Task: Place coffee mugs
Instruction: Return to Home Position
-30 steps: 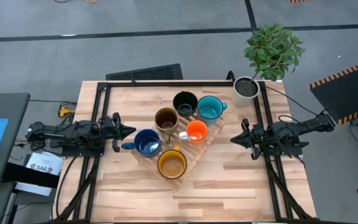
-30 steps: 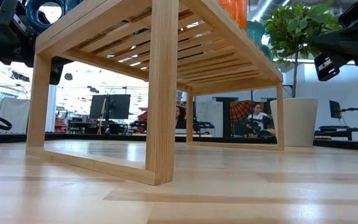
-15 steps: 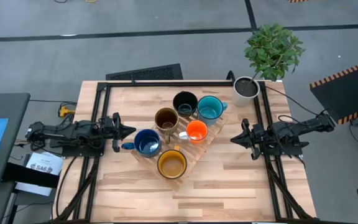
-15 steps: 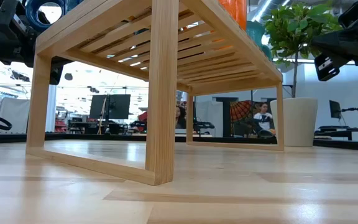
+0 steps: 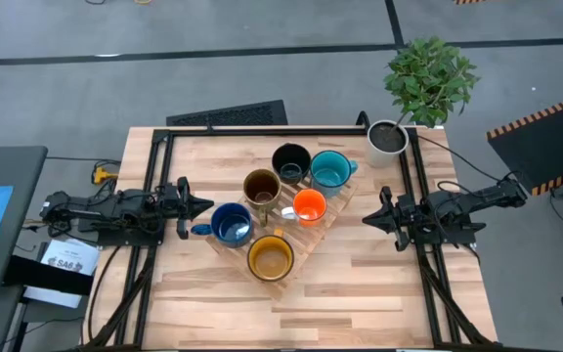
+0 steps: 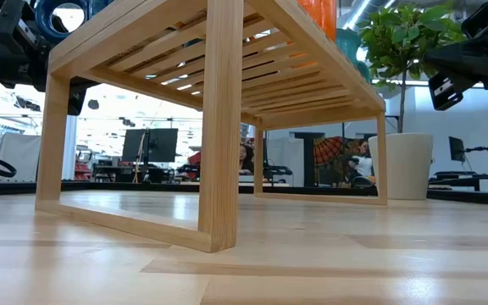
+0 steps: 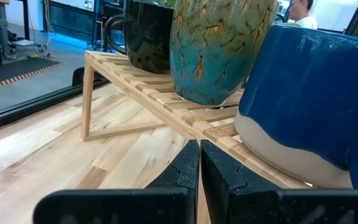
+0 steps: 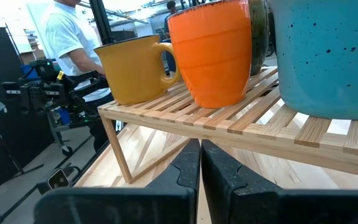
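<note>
Six mugs stand by their bases on a slatted wooden rack [image 5: 313,227] in the middle of the table: dark blue [image 5: 231,225], olive-brown [image 5: 261,186], black [image 5: 290,160], teal [image 5: 329,169], orange [image 5: 309,206] and yellow [image 5: 270,258]. My left gripper [image 5: 203,204] hovers shut at the rack's left side, just short of the dark blue mug [image 7: 316,106]. My right gripper [image 5: 368,219] hovers shut to the rack's right, facing the orange mug [image 8: 213,53] and the teal mug [image 8: 328,56].
A white pot with a green plant [image 5: 391,135] stands at the table's far right corner. A black frame [image 5: 154,176] runs along the left, far and right edges. Bare wood lies toward the near edge. People show in the room beyond.
</note>
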